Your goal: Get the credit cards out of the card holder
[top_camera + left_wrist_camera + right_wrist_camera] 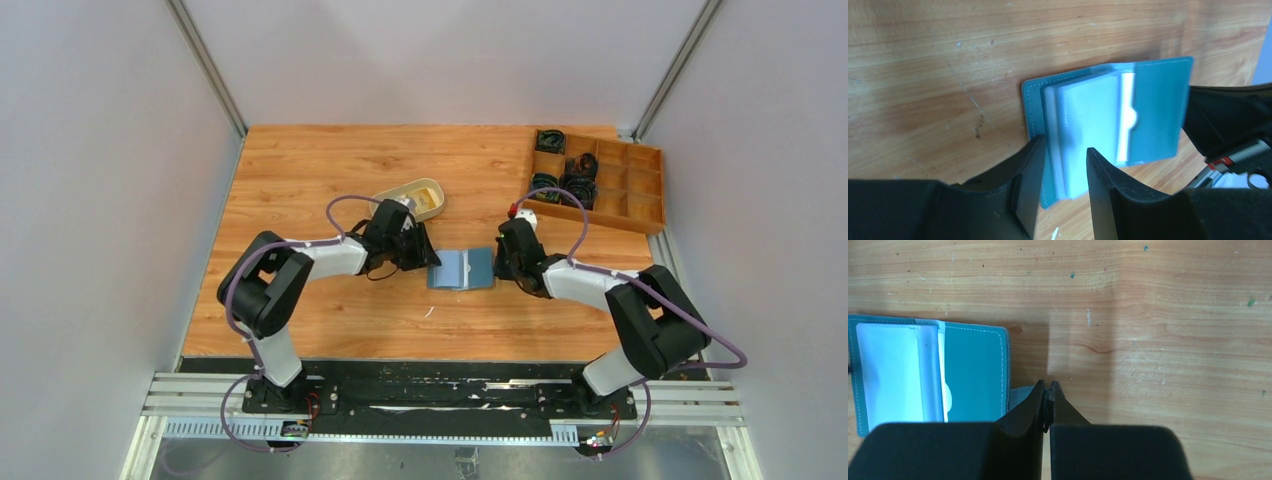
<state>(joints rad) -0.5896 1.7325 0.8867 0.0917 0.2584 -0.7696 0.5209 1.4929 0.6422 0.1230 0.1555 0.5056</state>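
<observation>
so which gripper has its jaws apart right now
The left gripper: its jaws stand apart on either side of the pale credit cards in the blue card holder. The right gripper is shut, beside the holder's edge.

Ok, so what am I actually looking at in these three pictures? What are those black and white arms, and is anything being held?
Two robot arms are bolted at the near edge of a wooden table. The wide picture comes from a fixed camera above and behind them; the other two come from small cameras on each wrist, which is why black fingers fill their lower part. Between the arms lies an open blue card holder with pale cards in its pocket. The left gripper has its fingers apart around the cards' near end; whether it pinches them I cannot tell. The right gripper is shut, its tip at the holder's edge. Further back sit a cream oval tray and a wooden compartment box with dark items.
</observation>
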